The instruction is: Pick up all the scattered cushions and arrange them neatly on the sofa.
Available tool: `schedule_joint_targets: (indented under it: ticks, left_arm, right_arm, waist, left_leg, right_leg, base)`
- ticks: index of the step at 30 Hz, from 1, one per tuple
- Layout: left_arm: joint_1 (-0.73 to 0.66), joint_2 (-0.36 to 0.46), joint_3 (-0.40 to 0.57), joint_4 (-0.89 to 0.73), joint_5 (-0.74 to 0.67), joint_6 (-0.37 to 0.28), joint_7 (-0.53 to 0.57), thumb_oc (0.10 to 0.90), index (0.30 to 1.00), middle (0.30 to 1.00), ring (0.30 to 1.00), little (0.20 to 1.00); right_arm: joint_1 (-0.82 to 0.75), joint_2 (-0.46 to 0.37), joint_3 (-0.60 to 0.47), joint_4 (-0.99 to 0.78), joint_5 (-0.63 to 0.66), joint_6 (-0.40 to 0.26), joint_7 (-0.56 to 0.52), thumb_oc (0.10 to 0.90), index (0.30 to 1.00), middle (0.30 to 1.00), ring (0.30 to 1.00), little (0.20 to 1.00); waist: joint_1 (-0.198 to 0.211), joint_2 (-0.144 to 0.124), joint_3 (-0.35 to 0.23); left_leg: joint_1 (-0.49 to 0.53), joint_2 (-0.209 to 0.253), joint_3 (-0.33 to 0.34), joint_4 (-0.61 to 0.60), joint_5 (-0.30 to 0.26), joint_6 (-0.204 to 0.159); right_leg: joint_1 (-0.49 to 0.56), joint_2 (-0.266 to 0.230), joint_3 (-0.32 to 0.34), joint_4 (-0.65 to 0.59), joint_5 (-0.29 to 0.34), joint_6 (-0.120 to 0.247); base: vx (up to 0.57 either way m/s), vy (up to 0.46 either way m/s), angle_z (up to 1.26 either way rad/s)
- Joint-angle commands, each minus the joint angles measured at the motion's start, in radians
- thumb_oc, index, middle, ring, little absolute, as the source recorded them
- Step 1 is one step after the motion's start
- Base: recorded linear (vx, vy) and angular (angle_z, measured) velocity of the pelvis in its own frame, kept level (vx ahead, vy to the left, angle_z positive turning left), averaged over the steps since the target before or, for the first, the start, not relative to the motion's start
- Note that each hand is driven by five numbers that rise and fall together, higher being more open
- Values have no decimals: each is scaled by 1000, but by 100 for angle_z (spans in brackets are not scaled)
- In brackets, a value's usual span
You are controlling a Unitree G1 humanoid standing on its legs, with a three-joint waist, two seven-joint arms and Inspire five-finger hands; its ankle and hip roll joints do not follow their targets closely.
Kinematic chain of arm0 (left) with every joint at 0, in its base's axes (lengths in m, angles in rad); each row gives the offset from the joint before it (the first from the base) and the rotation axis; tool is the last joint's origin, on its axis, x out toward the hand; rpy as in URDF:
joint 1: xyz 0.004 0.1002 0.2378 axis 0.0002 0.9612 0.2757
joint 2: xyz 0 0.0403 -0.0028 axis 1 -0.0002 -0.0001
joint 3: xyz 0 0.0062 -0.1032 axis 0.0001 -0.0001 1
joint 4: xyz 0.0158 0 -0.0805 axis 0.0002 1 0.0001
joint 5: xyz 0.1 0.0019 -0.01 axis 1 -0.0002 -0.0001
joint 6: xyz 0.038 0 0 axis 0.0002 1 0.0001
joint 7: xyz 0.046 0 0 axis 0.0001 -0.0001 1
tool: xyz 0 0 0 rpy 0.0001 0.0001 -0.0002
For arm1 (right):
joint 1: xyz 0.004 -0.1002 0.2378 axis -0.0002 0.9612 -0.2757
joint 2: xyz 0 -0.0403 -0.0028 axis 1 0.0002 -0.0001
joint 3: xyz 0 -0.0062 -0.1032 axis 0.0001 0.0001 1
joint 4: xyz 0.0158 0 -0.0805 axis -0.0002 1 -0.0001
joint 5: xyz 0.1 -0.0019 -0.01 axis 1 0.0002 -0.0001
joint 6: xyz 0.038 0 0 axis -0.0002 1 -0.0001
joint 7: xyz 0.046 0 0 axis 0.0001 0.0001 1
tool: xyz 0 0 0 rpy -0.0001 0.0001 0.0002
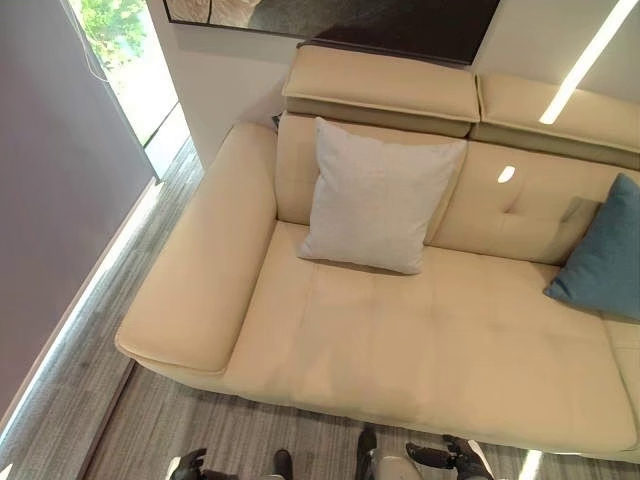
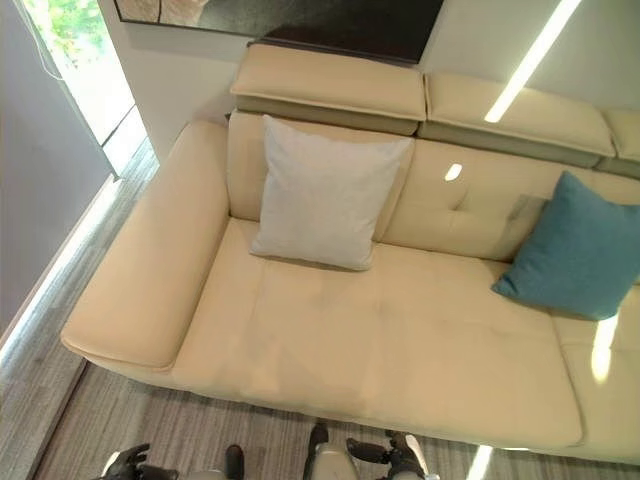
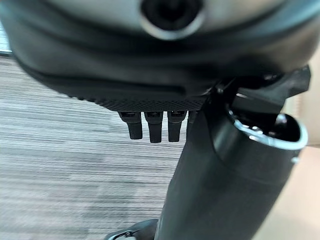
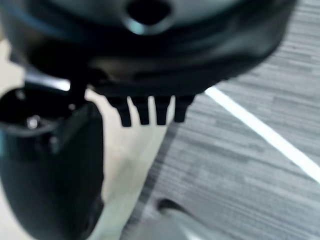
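A pale grey cushion (image 1: 378, 196) leans upright against the backrest of the cream sofa (image 1: 440, 340), near its left end. A teal cushion (image 2: 580, 248) leans on the backrest further right. Both hands hang low in front of the sofa, over the floor and away from the cushions. My left hand (image 1: 188, 465) is open, and its fingers (image 3: 152, 127) point down at a slant with nothing in them. My right hand (image 1: 450, 458) is open too, and its fingers (image 4: 150, 112) are straight and hold nothing.
The sofa's wide left armrest (image 1: 205, 270) runs along a strip of grey striped carpet (image 1: 110, 340) beside a grey wall and a window (image 1: 130, 60). Raised headrests (image 1: 385, 88) top the backrest. Carpet (image 2: 190, 430) lies before the sofa's front edge.
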Motion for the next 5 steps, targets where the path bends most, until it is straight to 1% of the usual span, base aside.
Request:
schedule_joint_targets:
  ticks: [1,5]
  left_arm:
    - [-50,-18,13,12,27,-21,25,800,900,900,900,900]
    - [-61,-27,-9,10,41,-18,17,800,900,900,900,900]
  right_arm:
    - [-37,-48,3,0,12,-12,-32,800,900,900,900,900]
    - [-29,-45,1,21,25,-10,-31,800,900,900,900,900]
  waist:
    - [-12,2,-47]
    - [-30,6,-58]
  left_leg:
    - [-48,-58,-93,-6,-61,-9]
    - [-30,-46,-89,-31,-48,-21]
  right_leg:
    - [39,26,17,-163,90,-5]
    - [61,42,18,-206,87,-12]
  base:
    - [-19,-106,-10]
    - [-21,-72,-7]
